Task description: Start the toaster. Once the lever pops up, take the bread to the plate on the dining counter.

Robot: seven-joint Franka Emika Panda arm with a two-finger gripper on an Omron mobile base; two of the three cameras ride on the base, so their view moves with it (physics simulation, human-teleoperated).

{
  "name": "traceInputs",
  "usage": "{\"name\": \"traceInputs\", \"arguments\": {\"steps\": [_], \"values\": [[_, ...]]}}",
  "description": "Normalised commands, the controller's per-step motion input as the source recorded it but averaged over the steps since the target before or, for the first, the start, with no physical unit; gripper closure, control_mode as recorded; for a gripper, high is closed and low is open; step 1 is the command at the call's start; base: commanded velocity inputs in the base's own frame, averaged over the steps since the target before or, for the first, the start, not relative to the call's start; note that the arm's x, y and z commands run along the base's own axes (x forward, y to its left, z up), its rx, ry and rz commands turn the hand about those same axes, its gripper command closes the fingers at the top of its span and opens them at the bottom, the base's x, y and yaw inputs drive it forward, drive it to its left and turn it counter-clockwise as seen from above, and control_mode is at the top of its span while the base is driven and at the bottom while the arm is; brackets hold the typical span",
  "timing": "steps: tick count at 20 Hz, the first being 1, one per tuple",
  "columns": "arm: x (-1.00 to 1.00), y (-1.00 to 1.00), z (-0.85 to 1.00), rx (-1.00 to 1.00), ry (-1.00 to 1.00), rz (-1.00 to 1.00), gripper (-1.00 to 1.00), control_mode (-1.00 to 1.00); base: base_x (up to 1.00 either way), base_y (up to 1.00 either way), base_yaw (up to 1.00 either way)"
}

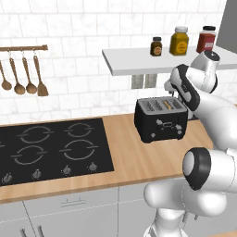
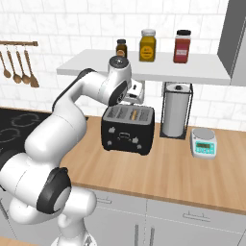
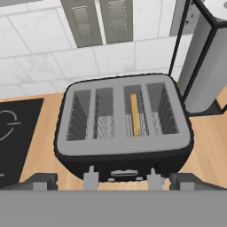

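Hand view: toaster (image 3: 123, 128) directly below, four slots up; bread (image 3: 135, 114) stands on edge in the third slot from the left, sunk between the wires. Jaws spread wide, nothing held, finger tips (image 3: 151, 179) low near the toaster's front edge. Right base view: gripper (image 2: 134, 94) hovers just above the toaster (image 2: 128, 128), which sits on the wood surface (image 2: 182, 166) beside a paper towel holder (image 2: 176, 110).

Risk, judged: levers sit low on the front face; a descent from above could strike the slot rim or shove the toaster back toward the wall.
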Motion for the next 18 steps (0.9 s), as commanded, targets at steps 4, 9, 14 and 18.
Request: {"name": "traceInputs", "arguments": {"steps": [4,9,14,18], "values": [[0.00,0.00,0.00,0.00,0.00,0.00,-1.00,-1.00,0.00,0.00,0.00],[0.00,0.00,0.00,0.00,0.00,0.00,-1.00,-1.00,0.00,0.00,0.00],[0.00,0.00,0.00,0.00,0.00,0.00,-1.00,-1.00,0.00,0.00,0.00],[0.00,0.00,0.00,0.00,0.00,0.00,-1.00,-1.00,0.00,0.00,0.00]]}}
